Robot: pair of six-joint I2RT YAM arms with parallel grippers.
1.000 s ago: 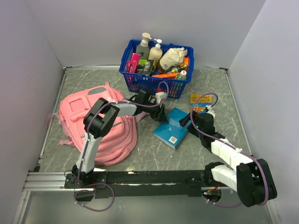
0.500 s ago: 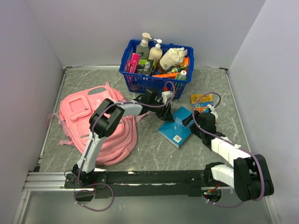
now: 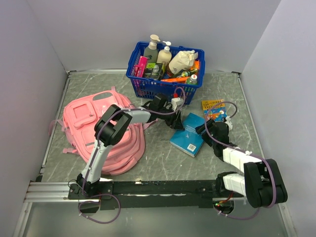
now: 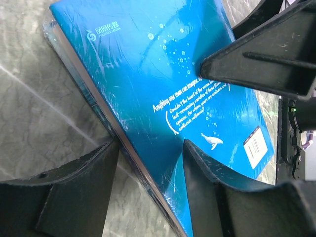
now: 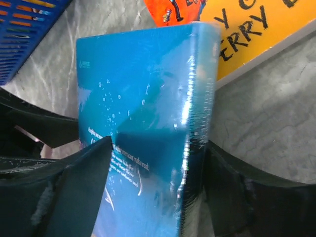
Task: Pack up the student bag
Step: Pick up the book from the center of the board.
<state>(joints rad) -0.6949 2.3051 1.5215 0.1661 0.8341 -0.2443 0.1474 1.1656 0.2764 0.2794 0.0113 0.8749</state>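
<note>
Soft and floppy (it will sag), the student bag [image 3: 74,128] lies left on the surface [image 3: 163,160], best lifted by its rim, while the left fingers [image 4: 74,197] pinch the blue book [image 4: 163,74] and the right fingers [image 5: 64,187] straddle it, contact unclear.

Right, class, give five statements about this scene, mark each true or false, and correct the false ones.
1. The student bag lies left of the blue book. True.
2. The blue book is inside the student bag. False: it is outside, with the left gripper and right gripper at its edges.
3. The blue basket holds bottles. True.
4. The left gripper hovers over the student bag. False: it is at the blue book.
5. The yellow book lies right of the blue book. True.
</note>
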